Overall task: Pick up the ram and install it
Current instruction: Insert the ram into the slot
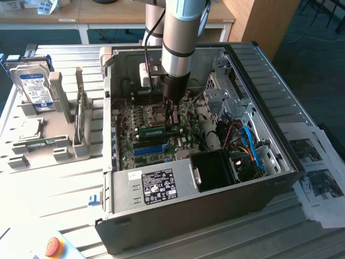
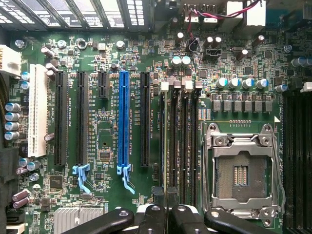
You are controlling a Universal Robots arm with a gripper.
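Gripper nearly closed, pinching ram by top edge over motherboard. Ram likely light, stiff, thin; chips fragile, so grip bare edges.

Way in is through the open top of the case, but the arm fills the middle, with the end effector pinched closed low over the motherboard. The exterior view's upper right is cramped by the drive cage. Lower right is a cable tangle beside a black fan box, and the power supply blocks the lower edge. Outside, there's a narrow lane of surface between the case and the grey rack on the exterior view's left.
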